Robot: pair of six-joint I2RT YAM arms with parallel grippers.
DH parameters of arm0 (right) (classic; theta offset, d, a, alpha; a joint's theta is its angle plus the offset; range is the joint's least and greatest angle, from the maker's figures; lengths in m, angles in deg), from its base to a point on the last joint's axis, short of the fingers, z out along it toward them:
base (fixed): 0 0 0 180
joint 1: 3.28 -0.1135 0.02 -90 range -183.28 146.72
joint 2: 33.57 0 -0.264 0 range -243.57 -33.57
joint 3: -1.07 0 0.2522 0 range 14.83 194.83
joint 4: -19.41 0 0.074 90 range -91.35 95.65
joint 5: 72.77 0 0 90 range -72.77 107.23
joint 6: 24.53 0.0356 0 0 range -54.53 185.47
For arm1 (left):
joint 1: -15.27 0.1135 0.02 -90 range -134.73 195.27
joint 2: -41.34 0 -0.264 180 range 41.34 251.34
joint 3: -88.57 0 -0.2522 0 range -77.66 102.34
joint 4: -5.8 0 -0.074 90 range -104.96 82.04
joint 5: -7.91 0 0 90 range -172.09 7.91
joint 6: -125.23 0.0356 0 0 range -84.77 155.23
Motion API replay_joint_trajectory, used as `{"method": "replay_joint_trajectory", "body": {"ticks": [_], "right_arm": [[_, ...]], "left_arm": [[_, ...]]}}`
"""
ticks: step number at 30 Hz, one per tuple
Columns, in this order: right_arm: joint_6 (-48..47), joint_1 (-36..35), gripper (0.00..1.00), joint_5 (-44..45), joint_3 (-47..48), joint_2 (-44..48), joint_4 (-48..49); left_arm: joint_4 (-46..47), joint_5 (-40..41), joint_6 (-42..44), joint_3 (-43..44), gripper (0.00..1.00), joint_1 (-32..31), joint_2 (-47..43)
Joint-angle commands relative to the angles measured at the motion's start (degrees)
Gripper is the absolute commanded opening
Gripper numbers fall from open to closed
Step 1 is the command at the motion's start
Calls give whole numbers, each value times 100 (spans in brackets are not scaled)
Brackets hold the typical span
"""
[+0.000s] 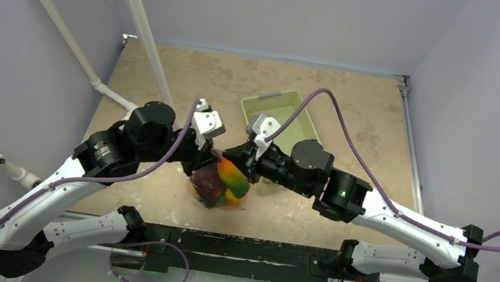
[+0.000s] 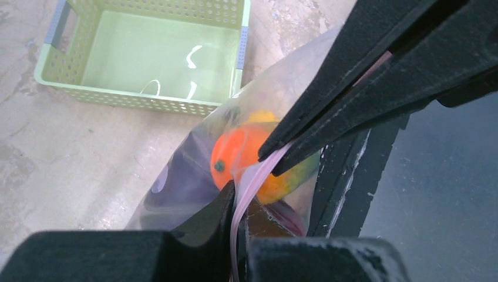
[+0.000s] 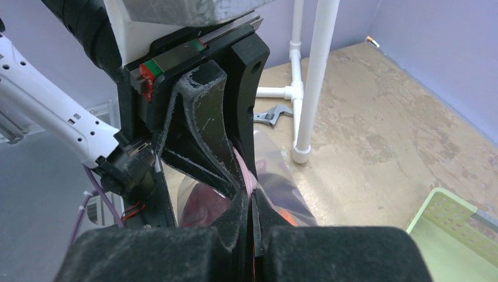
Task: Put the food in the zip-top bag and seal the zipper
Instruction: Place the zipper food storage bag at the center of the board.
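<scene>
The clear zip-top bag [image 1: 222,185] is held between both grippers near the table's front edge. It holds food: an orange fruit [image 2: 238,153], a yellow-green pepper [image 2: 296,176], a purple eggplant [image 2: 185,176] and a dark red fruit [image 3: 202,205]. My left gripper [image 2: 238,208] is shut on the pink zipper strip [image 2: 249,182]. My right gripper [image 3: 251,197] is shut on the same strip [image 3: 242,167], close beside the left gripper [image 3: 217,129]. In the top view the left gripper [image 1: 210,152] and the right gripper [image 1: 236,155] meet over the bag. The white slider tab is hidden.
The pale green basket [image 1: 280,116] stands empty behind the bag, also in the left wrist view [image 2: 147,59]. A white pipe frame [image 3: 314,76] rises at the left, with a wrench [image 3: 270,114] by its foot. The black table edge [image 2: 346,176] is just beside the bag.
</scene>
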Motion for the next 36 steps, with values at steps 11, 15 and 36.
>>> {"method": "replay_joint_trajectory", "body": {"ticks": [11,15,36], "right_arm": [[113,-9,26,1492,-50,482,512],[247,-13,34,2381,-84,709,500],[674,-8,59,3096,-1265,1941,1345]], "left_arm": [[670,2179,-122,-22,0,23,232],[1052,3000,-175,1,0,21,313],[2936,3378,491,-946,0,31,1117]]}}
